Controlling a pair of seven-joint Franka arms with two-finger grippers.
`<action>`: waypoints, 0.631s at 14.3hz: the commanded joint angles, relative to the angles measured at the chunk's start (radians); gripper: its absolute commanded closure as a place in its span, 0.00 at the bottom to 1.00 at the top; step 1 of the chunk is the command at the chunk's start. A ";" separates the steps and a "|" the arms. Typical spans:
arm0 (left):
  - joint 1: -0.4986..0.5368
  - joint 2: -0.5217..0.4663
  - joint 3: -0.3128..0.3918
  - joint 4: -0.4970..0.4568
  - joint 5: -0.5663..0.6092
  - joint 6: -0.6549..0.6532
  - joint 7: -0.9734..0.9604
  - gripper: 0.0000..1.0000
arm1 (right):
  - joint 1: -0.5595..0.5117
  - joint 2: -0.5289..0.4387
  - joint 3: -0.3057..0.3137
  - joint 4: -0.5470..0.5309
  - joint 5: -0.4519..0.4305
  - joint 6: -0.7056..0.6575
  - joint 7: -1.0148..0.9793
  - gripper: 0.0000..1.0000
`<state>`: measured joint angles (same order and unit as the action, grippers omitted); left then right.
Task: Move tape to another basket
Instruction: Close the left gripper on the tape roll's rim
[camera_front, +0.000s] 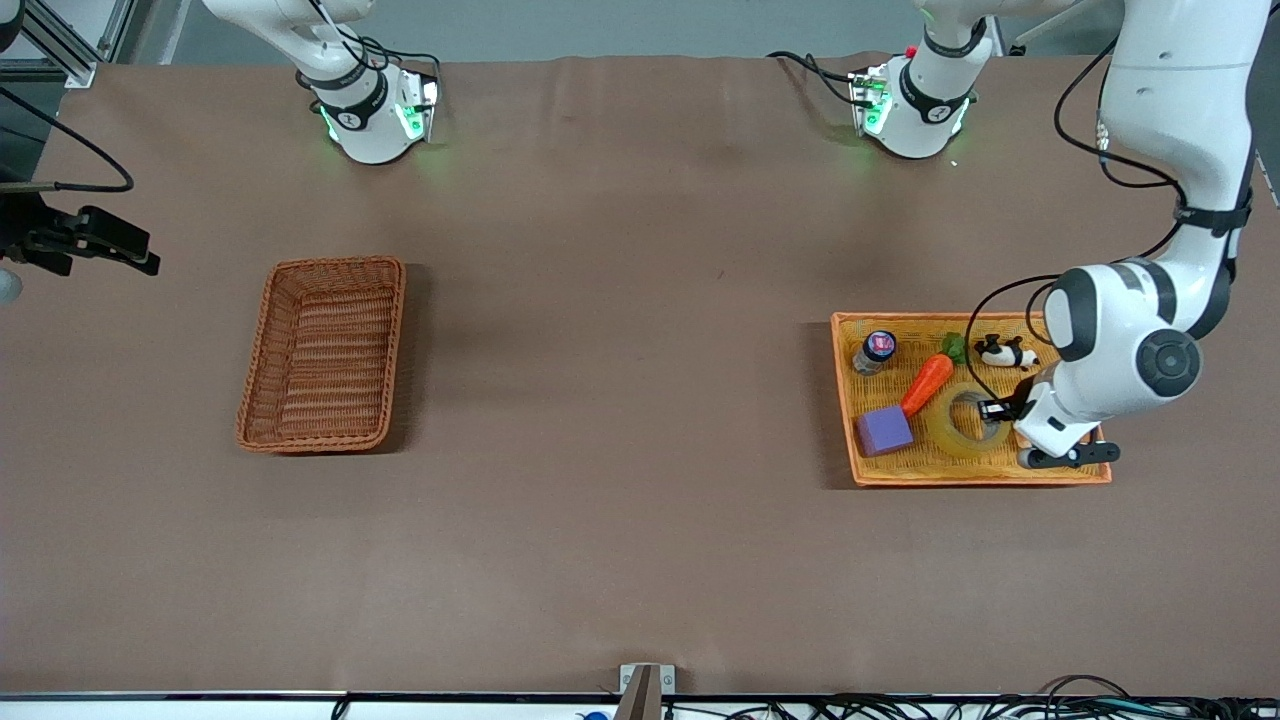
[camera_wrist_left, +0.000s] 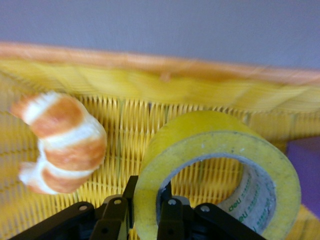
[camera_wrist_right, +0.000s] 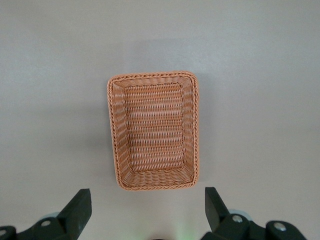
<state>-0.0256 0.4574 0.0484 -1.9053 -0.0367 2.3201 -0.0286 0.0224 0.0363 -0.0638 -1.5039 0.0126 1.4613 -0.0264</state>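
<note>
I see my left claw (camera_front: 992, 409) down in the yellow tray (camera_front: 1000, 474), its fingers pinching the wall of the tape (camera_front: 958, 433), which seems tilted up off the weave. My right claw (camera_wrist_right: 145, 212) hangs spread wide above the reddish-brown basket (camera_front: 262, 352), waiting.

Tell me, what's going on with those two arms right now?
Left tool shut on the tape wall, in the yellow tray. Right tool open, waiting above the brown basket. Carrot and purple block beside the tape.
</note>
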 joint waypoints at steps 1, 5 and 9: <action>-0.001 -0.091 -0.059 0.049 -0.002 -0.088 -0.020 1.00 | -0.010 -0.019 0.002 -0.021 0.017 0.008 -0.009 0.00; -0.011 -0.079 -0.281 0.123 0.105 -0.197 -0.267 1.00 | -0.010 -0.019 0.002 -0.021 0.017 0.007 -0.009 0.00; -0.019 0.103 -0.571 0.219 0.363 -0.197 -0.734 1.00 | -0.010 -0.019 0.002 -0.021 0.015 0.008 -0.009 0.00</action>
<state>-0.0474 0.4378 -0.4262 -1.7892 0.2457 2.1339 -0.6037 0.0223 0.0363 -0.0650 -1.5039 0.0126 1.4614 -0.0264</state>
